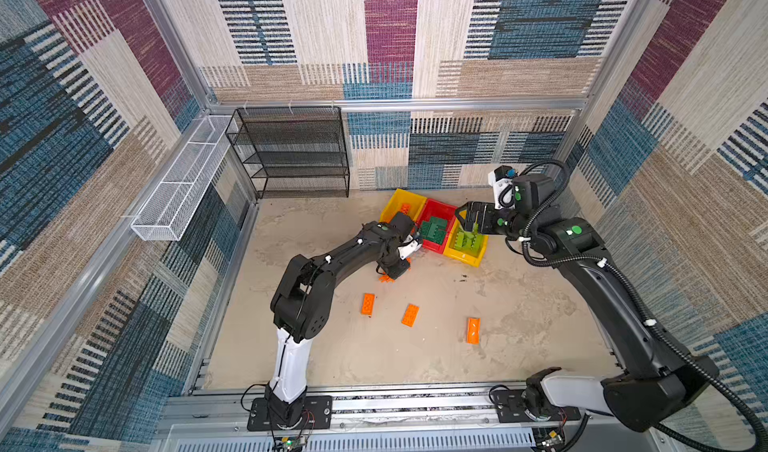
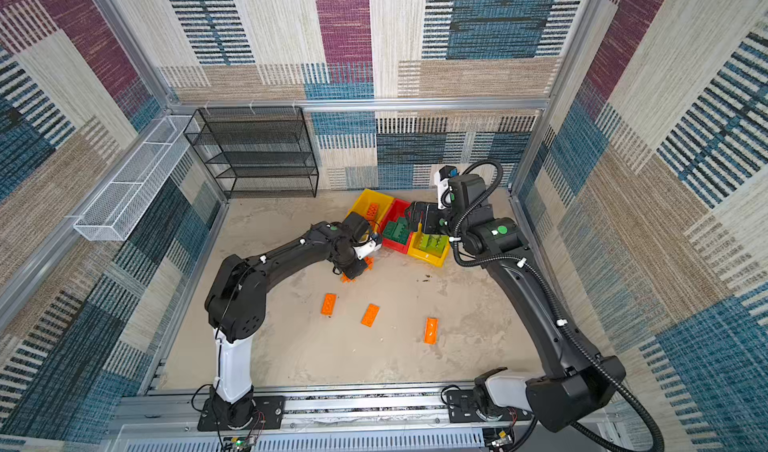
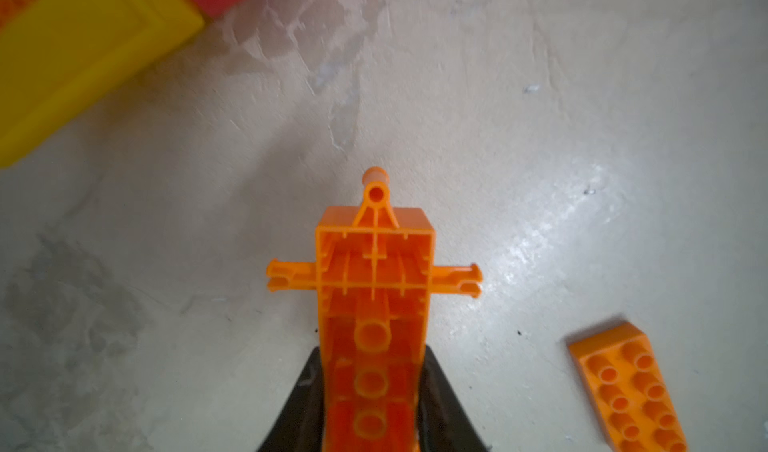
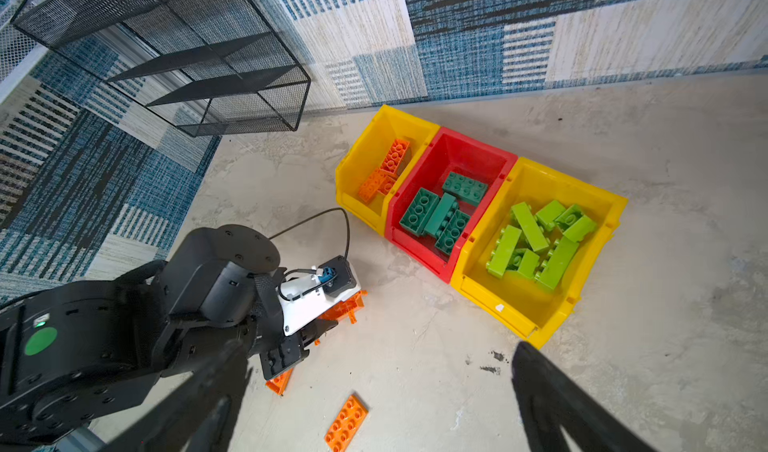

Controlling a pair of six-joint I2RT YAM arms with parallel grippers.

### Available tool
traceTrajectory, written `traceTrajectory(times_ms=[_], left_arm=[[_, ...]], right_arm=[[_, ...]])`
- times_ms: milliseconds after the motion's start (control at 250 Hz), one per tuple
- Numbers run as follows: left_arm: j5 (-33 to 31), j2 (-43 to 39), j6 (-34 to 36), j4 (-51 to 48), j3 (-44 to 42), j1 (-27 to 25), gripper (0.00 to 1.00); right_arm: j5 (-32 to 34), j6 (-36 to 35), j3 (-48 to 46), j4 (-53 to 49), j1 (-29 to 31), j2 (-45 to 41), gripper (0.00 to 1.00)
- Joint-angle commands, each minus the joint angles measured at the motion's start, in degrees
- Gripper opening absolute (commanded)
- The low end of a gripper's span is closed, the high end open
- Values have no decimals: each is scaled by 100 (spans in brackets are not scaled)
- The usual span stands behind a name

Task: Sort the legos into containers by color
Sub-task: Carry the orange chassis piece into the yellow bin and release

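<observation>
The left hand was clamped on an orange hollow plastic brick with side pegs, low over the beige worktop and near the front lip of the yellow plastic bin of orange bricks. The right hand hung spread apart and empty above the yellow plastic bin of lime bricks. The red plastic bin between them held dark green bricks. Three loose orange bricks lay well apart, with bare worktop around them.
</observation>
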Motion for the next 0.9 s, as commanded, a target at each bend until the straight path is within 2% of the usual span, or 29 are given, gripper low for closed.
traceTrajectory(times_ms=[0, 208, 356, 420, 464, 556, 580, 760, 896], left_arm=[[-209, 88, 109, -25, 531, 108, 14], [-682, 1114, -61, 71, 2383, 423, 14], [-659, 2152, -254, -18, 4107, 582, 17], [-725, 2628, -277, -136, 4877, 602, 23], [-738, 2870, -291, -84, 5190, 620, 34], [-839, 2883, -432, 567, 4891, 680, 79], [-864, 2888, -453, 693, 4828, 693, 85], [-1169, 2739, -668, 663, 4873, 709, 85], [-1263, 1674, -974, 866, 3576, 699, 84]], right_arm=[[35, -67, 83, 204, -26, 50, 100], [84, -94, 194, 265, -76, 162, 100], [173, -97, 260, 268, -115, 232, 100], [200, -97, 291, 251, -125, 251, 100], [232, -92, 298, 239, -139, 254, 100], [288, -78, 310, 189, -166, 249, 100], [289, -69, 318, 173, -173, 258, 100], [387, -64, 406, 30, -195, 254, 100], [318, -62, 320, 24, -191, 195, 100]])
